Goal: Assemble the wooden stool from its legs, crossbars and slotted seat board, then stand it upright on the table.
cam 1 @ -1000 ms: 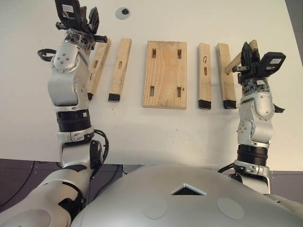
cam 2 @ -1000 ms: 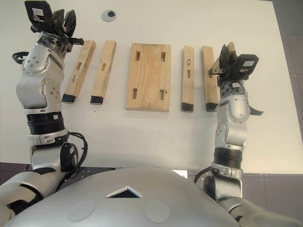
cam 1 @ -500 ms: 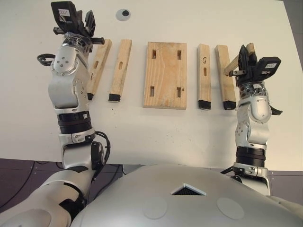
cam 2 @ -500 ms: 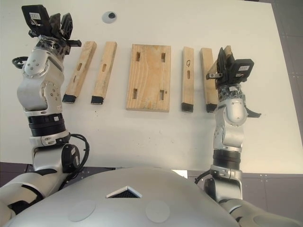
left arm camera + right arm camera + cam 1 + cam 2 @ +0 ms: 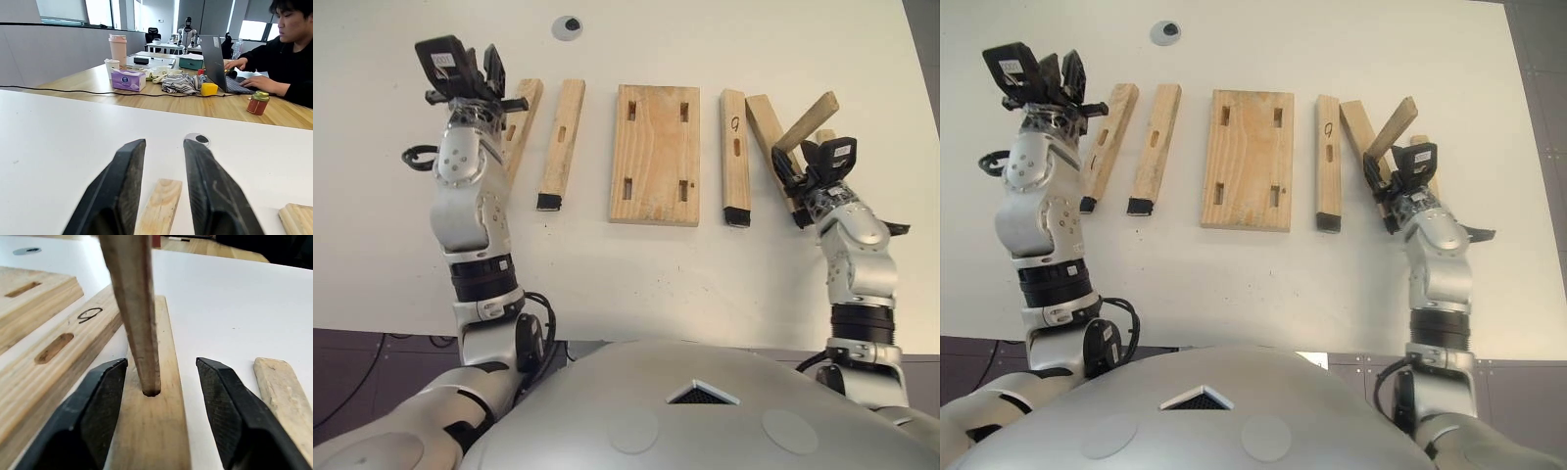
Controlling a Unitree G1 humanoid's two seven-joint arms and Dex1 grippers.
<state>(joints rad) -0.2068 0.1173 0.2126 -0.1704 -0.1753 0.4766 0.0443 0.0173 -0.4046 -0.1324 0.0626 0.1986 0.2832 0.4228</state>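
1. Since the earlier frames, the right hand [image 5: 791,193] has come down toward the tabletop, and the crossbar [image 5: 806,119] now sticks out past its fingers. The far-right leg [image 5: 764,119] has swung askew, so its far end now sits close to the next leg [image 5: 735,157].
2. The left arm has drawn back a little toward the robot. Its hand is still spread.
3. The crossbar stands tilted, with its lower end planted in the slot of the far-right leg. Its upper end leans away to the right.
4. The right hand's fingers are spread, one on either side of the far-right leg. The crossbar rises between them untouched. Whether the fingers press the leg's sides cannot be told.
5. A second crossbar [image 5: 281,391] lies flat on the tabletop [image 5: 656,274], just right of the far-right leg.
6. The left hand [image 5: 165,147] is spread with nothing between its fingers. It is held over the far end of the far-left leg [image 5: 522,113].
7. The board [image 5: 654,154] lies flat in the middle of the tabletop with its slots facing up.
8. The inner left leg [image 5: 560,145] lies on one side of the board and the next leg on the other. Both lie flat and apart from it.
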